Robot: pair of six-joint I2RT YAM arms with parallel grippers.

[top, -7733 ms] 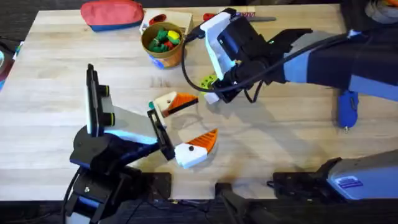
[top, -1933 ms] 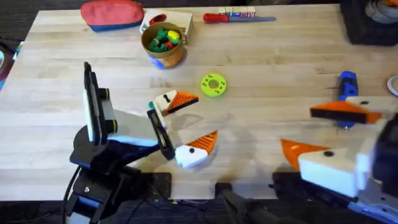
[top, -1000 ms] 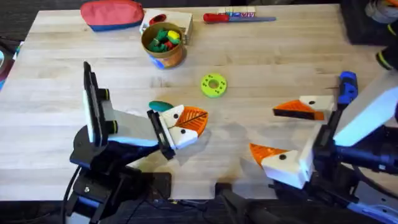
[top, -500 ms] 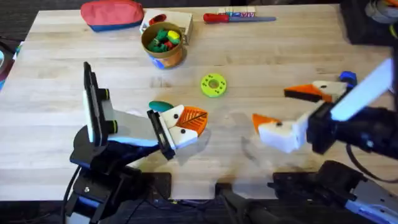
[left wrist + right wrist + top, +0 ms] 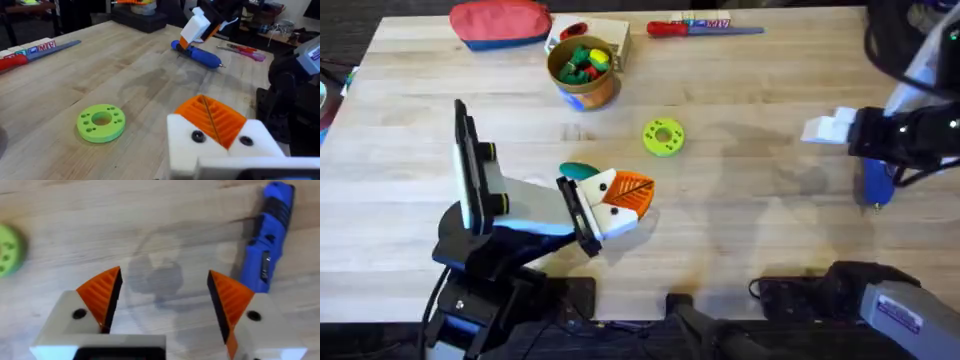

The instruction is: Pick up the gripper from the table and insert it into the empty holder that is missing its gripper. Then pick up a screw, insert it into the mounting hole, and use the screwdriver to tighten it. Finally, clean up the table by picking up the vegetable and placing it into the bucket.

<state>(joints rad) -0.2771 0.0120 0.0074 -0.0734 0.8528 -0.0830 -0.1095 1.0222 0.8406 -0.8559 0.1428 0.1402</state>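
The desk [image 5: 740,230] is carrying every item in play. The left arm is resting low at its near-left part, its claw [image 5: 620,203] lying on the wood with both orange-tipped fingers pressed together, gripping nothing visible. The right arm is reaching over the far-right part; its claw [image 5: 162,305] is hanging wide open and empty, both orange pads [image 5: 102,292] facing each other across a broad gap above bare wood.

The blue screwdriver [image 5: 266,242] is lying flat just beside the right claw, to one side of the gap rather than inside it. The toy bucket [image 5: 582,68] is standing at the far side of the desk. The green disc [image 5: 663,137] with its wide middle hole [image 5: 101,118] is lying flat near the centre — no screw head is showing in the hole. The teal vegetable [image 5: 578,171] is lying just beside the left claw, on its far side.

Risks, as a judgement:
- A descent from this position is likely to close on air, because the screwdriver is lying off-centre from the fingers.
- The round handle may roll away if one finger touches it first.
- Any swing of the left claw may knock the vegetable — they are nearly touching.
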